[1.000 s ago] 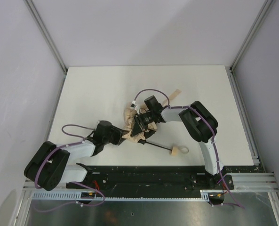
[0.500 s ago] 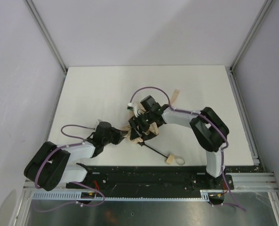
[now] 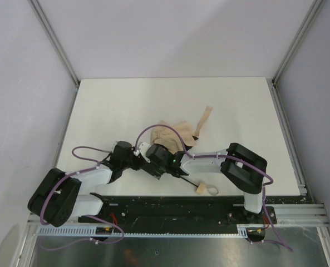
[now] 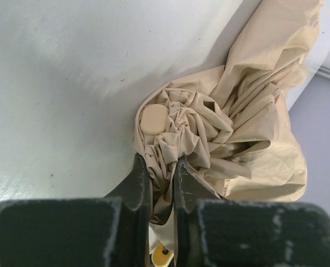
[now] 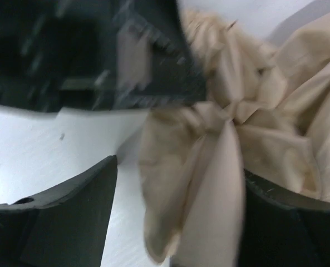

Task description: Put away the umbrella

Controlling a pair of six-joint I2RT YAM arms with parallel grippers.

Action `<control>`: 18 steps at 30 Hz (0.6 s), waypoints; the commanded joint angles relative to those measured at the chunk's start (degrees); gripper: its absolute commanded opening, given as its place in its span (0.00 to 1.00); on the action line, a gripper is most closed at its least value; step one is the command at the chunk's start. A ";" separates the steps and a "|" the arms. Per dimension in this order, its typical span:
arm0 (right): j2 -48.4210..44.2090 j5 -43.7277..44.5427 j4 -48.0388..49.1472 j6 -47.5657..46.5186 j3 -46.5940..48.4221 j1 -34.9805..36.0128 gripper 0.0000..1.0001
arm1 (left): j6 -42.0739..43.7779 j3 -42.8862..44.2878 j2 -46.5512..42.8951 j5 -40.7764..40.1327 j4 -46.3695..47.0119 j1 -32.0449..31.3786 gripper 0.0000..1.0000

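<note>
Fabric of the umbrella [image 3: 171,132] lies bunched in the middle of the surface [image 3: 109,105]. From above, both wrists hide its near part. The left tool [image 4: 159,169] is clamped on a twisted fold. The right tool [image 5: 176,192] stands wide apart, straddling blurred cloth. The wooden handle [image 3: 201,189] pokes out near the front edge.

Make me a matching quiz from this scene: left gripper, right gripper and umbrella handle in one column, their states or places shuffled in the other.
1. left gripper
2. right gripper
3. umbrella handle

A. wide open around the umbrella canopy
B. lying on the table, near its front edge
C. pinched shut on the umbrella canopy

Pairs: 1-C, 2-A, 3-B
</note>
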 commanded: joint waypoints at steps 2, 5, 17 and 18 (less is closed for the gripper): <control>6.85 4.34 0.95 2.66 -1.51 -3.26 0.54 | 0.81 0.02 -0.25 0.03 -10.54 0.22 0.00; 9.08 -7.65 -1.61 4.08 -1.68 -6.52 0.29 | 1.51 0.80 -1.14 0.12 -11.64 0.26 0.00; 13.56 -46.64 -2.44 11.77 -4.74 -16.77 0.00 | 11.78 2.35 -13.35 1.06 -6.75 3.02 0.85; 14.06 -48.50 -2.19 12.12 -4.79 -17.62 0.00 | 11.53 2.08 -13.99 2.30 -6.72 3.53 0.92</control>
